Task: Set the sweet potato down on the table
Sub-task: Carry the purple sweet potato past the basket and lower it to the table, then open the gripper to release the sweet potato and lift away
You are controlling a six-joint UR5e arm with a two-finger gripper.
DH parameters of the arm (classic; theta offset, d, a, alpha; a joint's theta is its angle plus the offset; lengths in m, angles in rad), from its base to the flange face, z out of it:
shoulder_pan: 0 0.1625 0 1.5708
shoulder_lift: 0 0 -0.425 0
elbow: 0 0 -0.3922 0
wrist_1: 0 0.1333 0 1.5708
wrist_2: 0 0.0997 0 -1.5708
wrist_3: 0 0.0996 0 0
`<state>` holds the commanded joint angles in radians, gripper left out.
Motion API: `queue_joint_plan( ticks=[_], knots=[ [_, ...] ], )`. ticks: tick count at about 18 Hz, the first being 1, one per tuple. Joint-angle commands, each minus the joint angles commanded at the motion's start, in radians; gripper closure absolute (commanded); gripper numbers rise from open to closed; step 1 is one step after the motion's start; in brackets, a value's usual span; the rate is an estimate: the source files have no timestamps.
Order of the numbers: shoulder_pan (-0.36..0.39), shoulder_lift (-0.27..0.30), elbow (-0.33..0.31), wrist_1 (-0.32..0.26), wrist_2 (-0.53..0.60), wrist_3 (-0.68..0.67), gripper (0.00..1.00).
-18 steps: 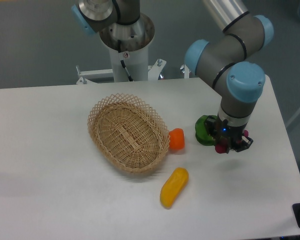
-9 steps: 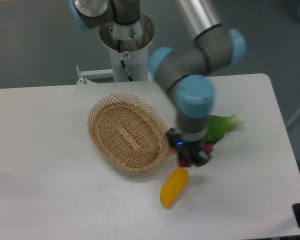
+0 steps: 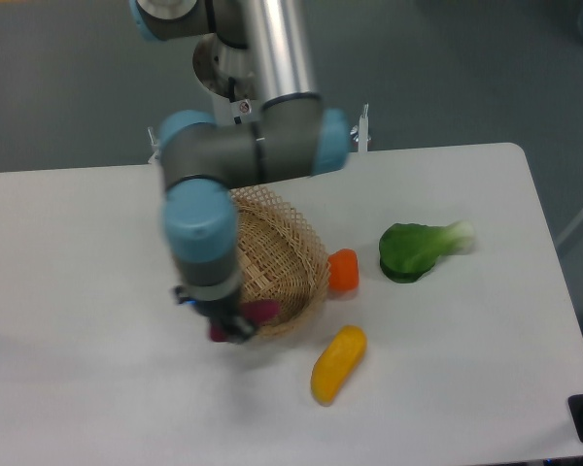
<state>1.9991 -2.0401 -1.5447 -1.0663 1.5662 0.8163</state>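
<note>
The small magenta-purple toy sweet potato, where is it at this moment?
The small magenta-purple toy sweet potato is held in the claw, left of centre, at the front rim of the woven wicker basket, above the white table.

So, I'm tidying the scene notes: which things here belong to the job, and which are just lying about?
In the job:
- sweet potato, held in the gripper
- table, where it goes

Lying about:
- wicker basket
- orange chunk
- yellow vegetable
- green vegetable
</note>
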Motion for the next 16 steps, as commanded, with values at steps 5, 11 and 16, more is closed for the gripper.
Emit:
queue_joint_plan(
  ticks=[5,11,16],
  knots=[
    [-0.086,-0.063,-0.009,0.072,0.003,-0.089,0.86],
    [-0.098,-0.081,-0.034,0.075,0.0,-0.098,0.45],
    [-0.098,-0.074,-0.028,0.075,0.003,-0.098,0.04]
  ],
)
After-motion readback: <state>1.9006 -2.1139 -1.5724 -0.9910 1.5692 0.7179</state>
